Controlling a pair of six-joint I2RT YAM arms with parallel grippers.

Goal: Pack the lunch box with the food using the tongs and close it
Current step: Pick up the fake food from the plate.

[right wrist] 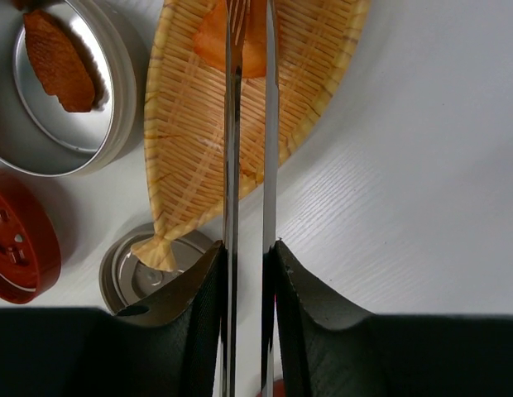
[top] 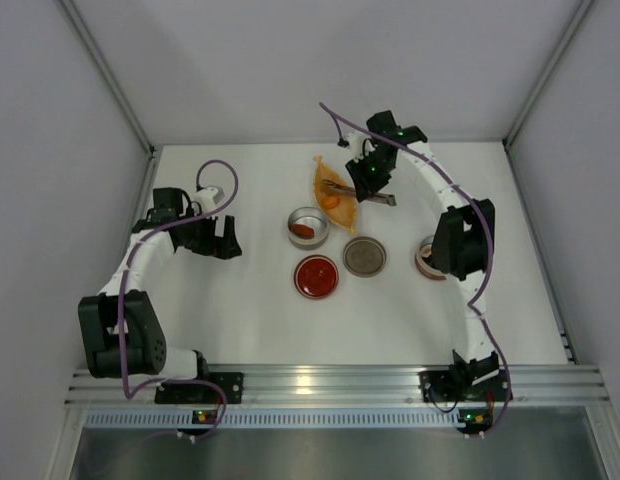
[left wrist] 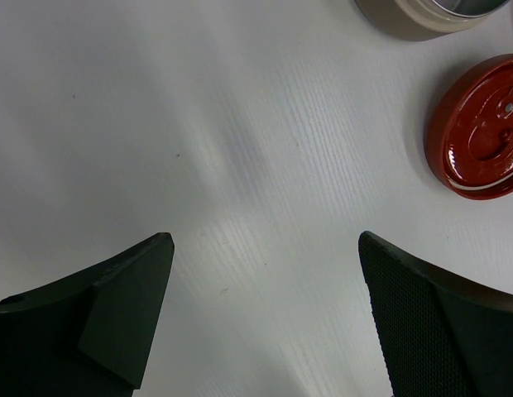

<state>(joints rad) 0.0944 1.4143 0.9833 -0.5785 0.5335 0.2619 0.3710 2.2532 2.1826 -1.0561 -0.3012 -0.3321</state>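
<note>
Right jaws are clamped narrow on the tongs (right wrist: pixel 232 165), one finger against each thin arm, squeezing the two arms almost parallel. The tongs' long axis runs straight out ahead of the jaws, with the tips pointing away and the joined end hidden behind the fingers. Those tips sit right at the orange piece (right wrist: pixel 211 45) on the woven dish (right wrist: pixel 190 149), dead ahead. The frame edge cuts the tips off, so I can't tell whether the pinch has truly caught. This looks like the pick-up of that piece, and the squeeze has to be firm enough to bite without letting a soft lump squirt sideways. The lift should go straight up off the weave, arms level, with no twist of the wrist. The box (right wrist: pixel 128 116) waits ahead and to the left of the jaws, just beside the dish, with one brown piece (right wrist: pixel 58 62) already in it, so the carry is short. Swinging left, the tips need to clear the box rim before the grip eases. Nearer to the jaws on that left side lie the red lid (right wrist: pixel 16 248) and a grey lid (right wrist: pixel 128 277), the dish's tail ending just by the grey one. Over on the other arm, left jaws hang wide open over bare desk (left wrist: pixel 240 124), holding nothing, the red lid ahead to their right.
</note>
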